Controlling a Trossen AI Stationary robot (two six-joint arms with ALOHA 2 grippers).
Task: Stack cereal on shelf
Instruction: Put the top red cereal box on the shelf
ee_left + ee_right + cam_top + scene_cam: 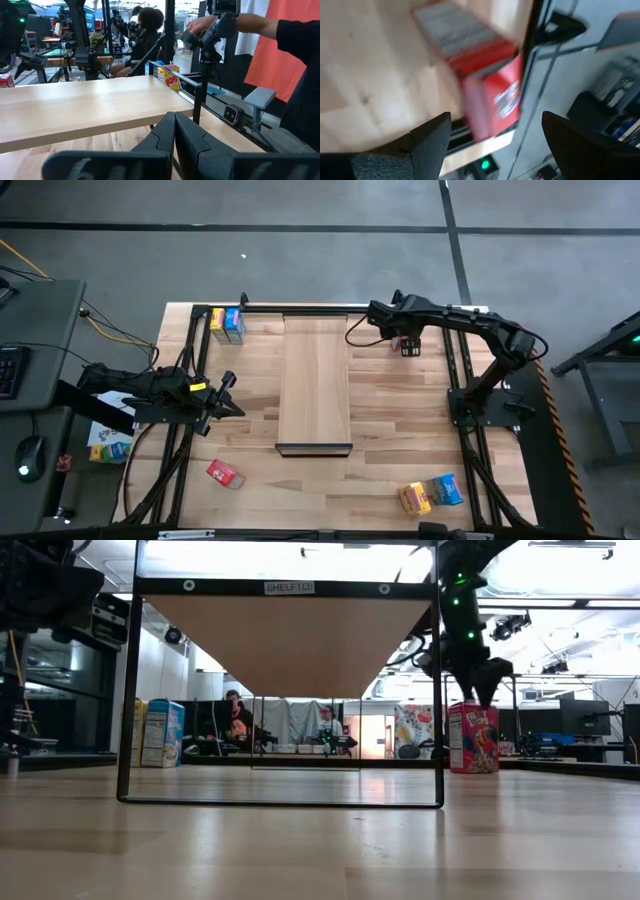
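The shelf (315, 380) is a pale board on a black frame, running from the far edge toward the near one, with a dark lip (314, 448) at its near end. A red cereal box (408, 345) stands upright at the far right. My right gripper (487, 692) hangs open just above it, slanting down; the right wrist view shows the box (490, 95) between the spread fingers. A yellow and a blue box (227, 324) stand at the far left. One red box (224, 473) lies near left. My left gripper (228, 395) waits shut, level, left of the shelf.
A yellow and a blue box (432, 494) stand at the near right. Black frame rails (455, 370) run along the table's left and right sides, close to the red box. People sit beyond the far edge (235, 720). A desk with a keyboard stands to the left (30, 360).
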